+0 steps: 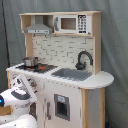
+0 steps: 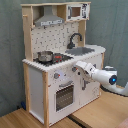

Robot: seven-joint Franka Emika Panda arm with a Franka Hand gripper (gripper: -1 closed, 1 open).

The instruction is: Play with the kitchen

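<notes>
White kitchen (image 2: 50, 85) holds one pot (image 2: 45, 56), one faucet (image 2: 74, 40), one sink (image 2: 81, 50)

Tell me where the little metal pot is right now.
The pot sits on the stovetop, on the second exterior view's left of the sink, below the range hood.

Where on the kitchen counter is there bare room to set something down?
The rounded counter end beside the sink is bare, as is the sink basin. The stovetop is crowded by the pot. The kitchen front is blocked by the arm.
</notes>
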